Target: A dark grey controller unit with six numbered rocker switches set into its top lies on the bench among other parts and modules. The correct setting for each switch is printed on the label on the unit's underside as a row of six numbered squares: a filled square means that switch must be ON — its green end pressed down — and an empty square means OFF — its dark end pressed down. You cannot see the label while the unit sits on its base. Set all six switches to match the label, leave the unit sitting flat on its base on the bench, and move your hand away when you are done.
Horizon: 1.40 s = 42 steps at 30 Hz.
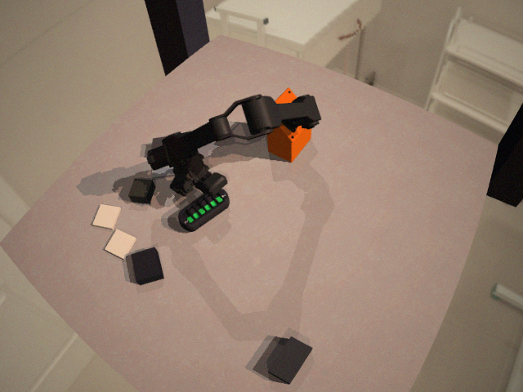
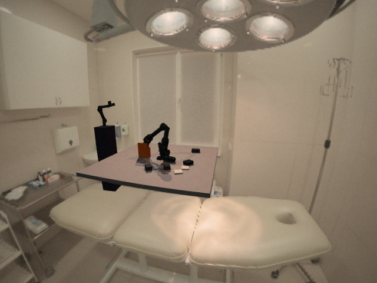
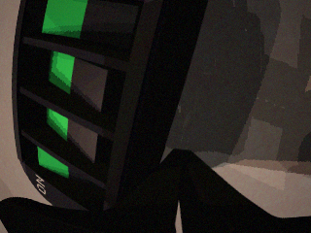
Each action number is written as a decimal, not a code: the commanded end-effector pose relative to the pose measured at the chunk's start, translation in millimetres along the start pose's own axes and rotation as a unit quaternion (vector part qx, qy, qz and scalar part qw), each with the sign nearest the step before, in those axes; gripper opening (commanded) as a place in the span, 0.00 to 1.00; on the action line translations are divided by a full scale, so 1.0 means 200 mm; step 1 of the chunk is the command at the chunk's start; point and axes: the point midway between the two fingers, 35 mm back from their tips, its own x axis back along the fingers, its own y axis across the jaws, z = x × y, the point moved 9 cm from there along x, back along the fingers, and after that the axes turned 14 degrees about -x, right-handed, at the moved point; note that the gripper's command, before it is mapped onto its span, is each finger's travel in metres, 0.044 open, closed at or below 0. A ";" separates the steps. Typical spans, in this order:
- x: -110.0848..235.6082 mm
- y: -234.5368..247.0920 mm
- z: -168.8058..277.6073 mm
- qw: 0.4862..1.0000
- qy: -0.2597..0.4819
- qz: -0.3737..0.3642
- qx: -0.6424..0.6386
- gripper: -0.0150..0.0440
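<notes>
The dark grey controller unit [image 1: 205, 209] [image 2: 170, 159] [image 3: 141, 73] lies on the bench with its switches up, beside and partly under the gripper. Whether its base is quite flat is unclear. In the wrist view the green ends of several switches are on the left, on the side marked ON, and the dark ends on the right. The lowest switch's dark end is hidden, and which ends are pressed down is hard to tell. The label is out of sight. My gripper [image 3: 180, 157] is shut and empty, its fingertips low beside the unit's end.
A dark block [image 1: 141, 190], two cream tiles [image 1: 106, 216] [image 1: 120, 243] and another dark block [image 1: 146, 266] are left of the unit. A dark grey block [image 1: 291, 358] lies far off at the bottom. An orange block [image 1: 288, 145] stands partly under the arm. A bluish tile [image 2: 155, 167] lies flat.
</notes>
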 end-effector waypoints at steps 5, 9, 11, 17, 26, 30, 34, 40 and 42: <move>-0.03 0.05 0.00 1.000 0.005 -0.006 0.003 0.25; -0.03 0.06 -0.01 1.000 0.005 -0.006 0.003 0.25; -0.04 0.07 -0.01 1.000 0.005 -0.006 0.003 0.25; -0.04 0.09 -0.01 1.000 0.005 -0.006 0.003 0.25; -0.05 0.11 -0.02 1.000 0.005 -0.006 0.003 0.25; -0.05 0.12 -0.02 1.000 0.005 -0.006 0.003 0.25; -0.05 0.14 -0.02 1.000 0.006 -0.007 0.003 0.25; -0.06 0.15 -0.02 1.000 0.006 -0.007 0.003 0.25; -0.06 0.16 -0.03 1.000 0.006 -0.007 0.003 0.25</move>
